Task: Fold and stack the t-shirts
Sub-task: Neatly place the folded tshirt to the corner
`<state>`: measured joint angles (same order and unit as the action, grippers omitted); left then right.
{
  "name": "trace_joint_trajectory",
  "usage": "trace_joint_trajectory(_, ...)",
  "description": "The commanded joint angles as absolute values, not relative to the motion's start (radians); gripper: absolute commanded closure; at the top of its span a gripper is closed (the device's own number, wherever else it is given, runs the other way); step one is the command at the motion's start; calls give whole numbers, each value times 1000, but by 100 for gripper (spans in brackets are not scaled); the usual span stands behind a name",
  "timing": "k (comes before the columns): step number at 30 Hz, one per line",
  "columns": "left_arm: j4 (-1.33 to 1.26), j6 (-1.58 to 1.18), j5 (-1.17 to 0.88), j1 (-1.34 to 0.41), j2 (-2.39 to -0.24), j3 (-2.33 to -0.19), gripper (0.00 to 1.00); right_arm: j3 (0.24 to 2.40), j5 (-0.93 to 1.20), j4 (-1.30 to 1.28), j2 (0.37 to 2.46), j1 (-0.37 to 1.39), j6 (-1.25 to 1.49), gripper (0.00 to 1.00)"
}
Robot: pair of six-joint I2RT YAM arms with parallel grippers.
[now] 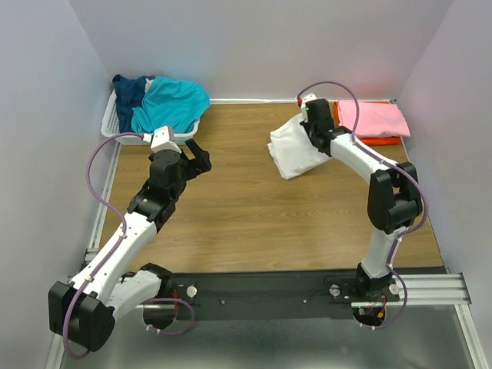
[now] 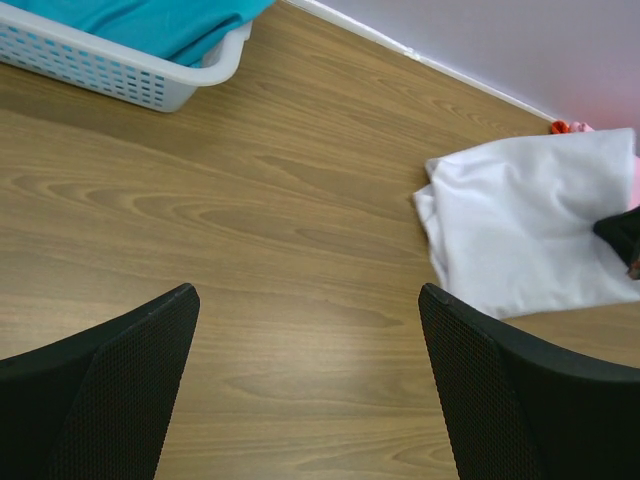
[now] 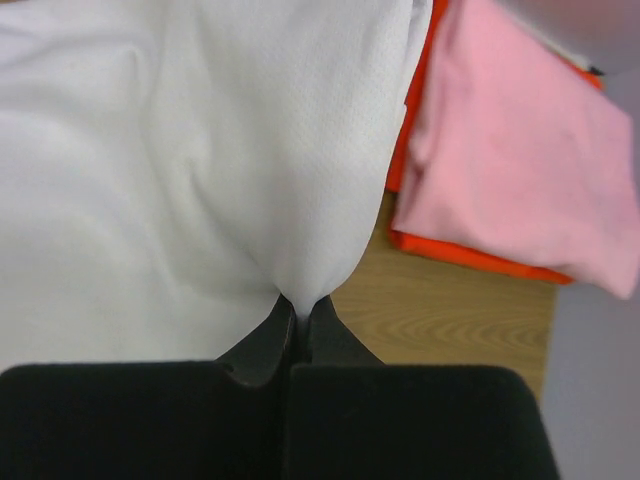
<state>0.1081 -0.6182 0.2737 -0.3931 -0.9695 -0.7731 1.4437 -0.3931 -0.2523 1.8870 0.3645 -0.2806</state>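
1. Nearest, on the left side, the left gripper [image 1: 198, 156] hangs over bare table [image 1: 254, 223] with its jaws wide apart and nothing between them. It seems best kept there, well apart from the white t-shirt [image 1: 294, 151], so that the carry path is free.

2. Farther in and to the right, the right gripper [image 3: 297, 310] is clamped tight on a pinch of the white t-shirt's cloth, which draws into a peak at the fingertips. The shirt looks folded and is at least partly lifted off the table just left of the stack.

3. The step in hand appears to be carrying this shirt onto the stack. A single pinch point lets the layers hang and slide, so a slow lift, only high enough to pass over the pile, should help the fold hold together.

4. At the far right, the pink t-shirt [image 1: 373, 118] lies folded on the orange t-shirt [image 1: 382, 141]. Move right over them and lay the trailing edge down first. Open the jaws only once the cloth rests flat and square on the pink one.

5. Farthest left, the basket [image 1: 110, 123] holds the teal t-shirt [image 1: 173, 104] and the navy t-shirt [image 1: 129, 88], both unfolded and waiting their turn.
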Motion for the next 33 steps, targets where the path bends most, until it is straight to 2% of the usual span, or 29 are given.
trace_joint_trajectory(1,117,-604,350,-394,-963,-775,2,1547,-486,-262,1908,295,-400,99)
trace_joint_trajectory(10,152,-615,419,-394,-982,-793,2,1690,-463,-261,2005,176,-543,99)
trace_joint_trajectory(16,173,-634,437,-394,-1028,-825,2,1788,-471,-259,2028,121,-542,99)
trace_joint_trajectory(33,199,-641,440,-394,-1115,-887,2,1986,-460,-259,2077,109,-560,99)
